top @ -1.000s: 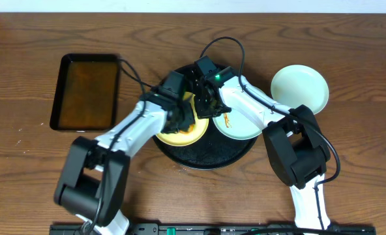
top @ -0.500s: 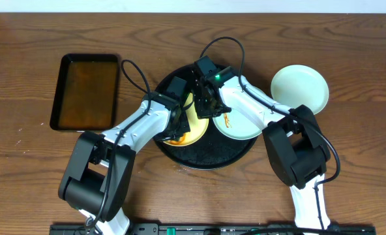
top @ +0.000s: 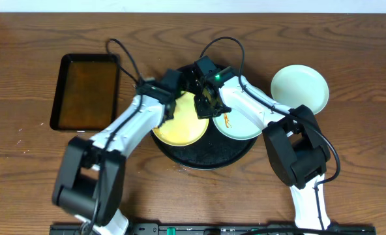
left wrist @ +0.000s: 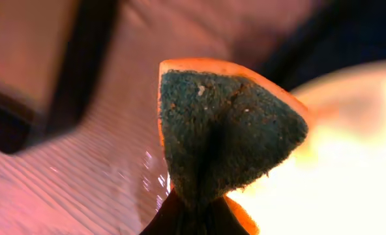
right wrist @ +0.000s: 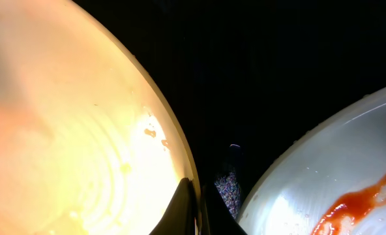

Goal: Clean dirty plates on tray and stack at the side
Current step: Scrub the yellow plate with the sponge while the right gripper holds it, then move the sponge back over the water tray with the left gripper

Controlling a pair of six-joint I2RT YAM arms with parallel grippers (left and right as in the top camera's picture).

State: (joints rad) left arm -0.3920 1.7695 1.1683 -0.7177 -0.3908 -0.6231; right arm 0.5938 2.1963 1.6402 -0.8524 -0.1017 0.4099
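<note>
pale yellow round plate (top: 178,125) on left of large glossy black round tray (top: 206,155), rim pinched by right gripper (right wrist: 193,205); sauce-smeared mint-blue plate (top: 237,124) beside it; clean mint-blue plate (top: 300,88) on wood-grain tabletop (top: 349,150); left gripper (left wrist: 188,219) clenched on green-faced orange sponge (left wrist: 225,130).

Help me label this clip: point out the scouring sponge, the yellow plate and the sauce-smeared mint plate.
scouring sponge (left wrist: 225,130): left wrist view, middle of its green abrasive face.
yellow plate (top: 180,127): overhead view, its bare centre.
sauce-smeared mint plate (top: 240,129): overhead view, bare floor beside the smear.
</note>
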